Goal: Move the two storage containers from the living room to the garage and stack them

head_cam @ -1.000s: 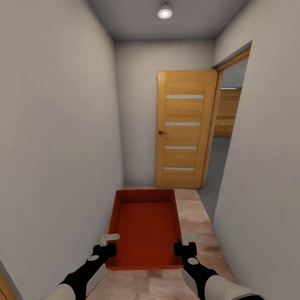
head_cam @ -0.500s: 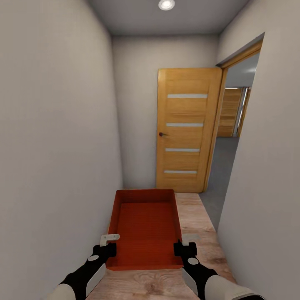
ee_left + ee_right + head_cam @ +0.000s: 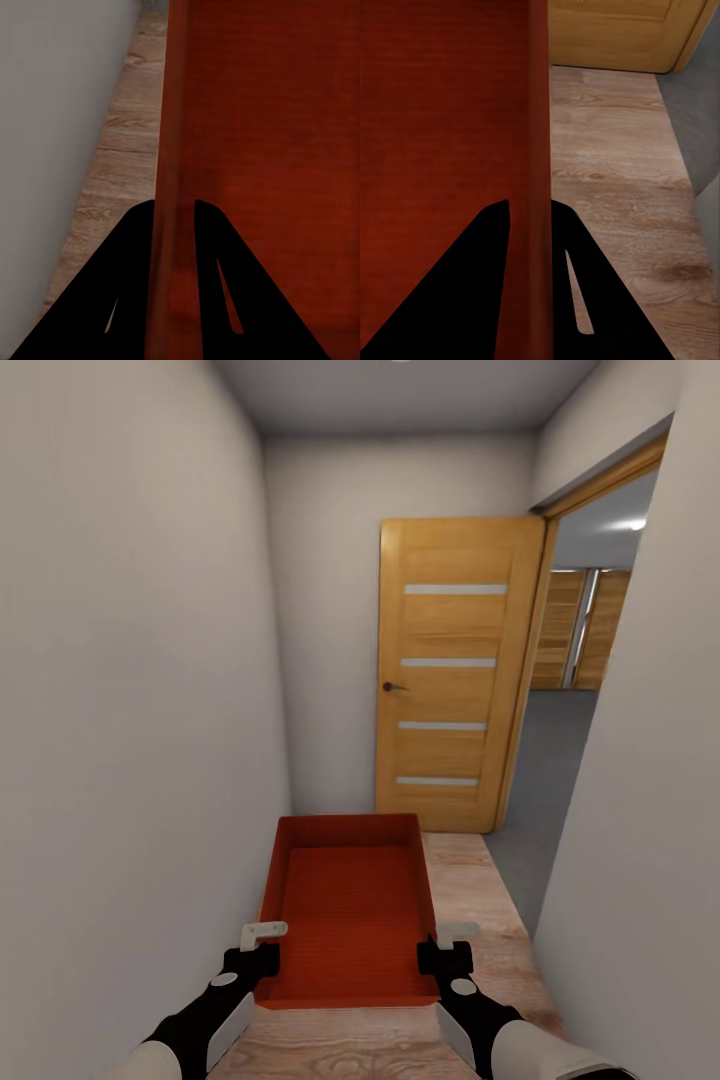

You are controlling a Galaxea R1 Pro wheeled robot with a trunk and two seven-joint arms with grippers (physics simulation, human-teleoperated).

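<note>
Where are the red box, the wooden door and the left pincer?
red box (image 3: 345,905), head view, on its flat bottom.
wooden door (image 3: 455,640), head view, on its middle panel.
left pincer (image 3: 174,217), left wrist view, between its fingertips at the box wall.

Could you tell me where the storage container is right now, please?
In the head view, the storage container is low and centre, held above the wood floor between left gripper and right gripper.

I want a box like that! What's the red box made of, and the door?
The storage container looks like matte orange-red plastic: thin straight walls, fine ridges on its bottom. The door looks like varnished wood: honey grain, pale inset strips. Being renders, neither is certain.
</note>
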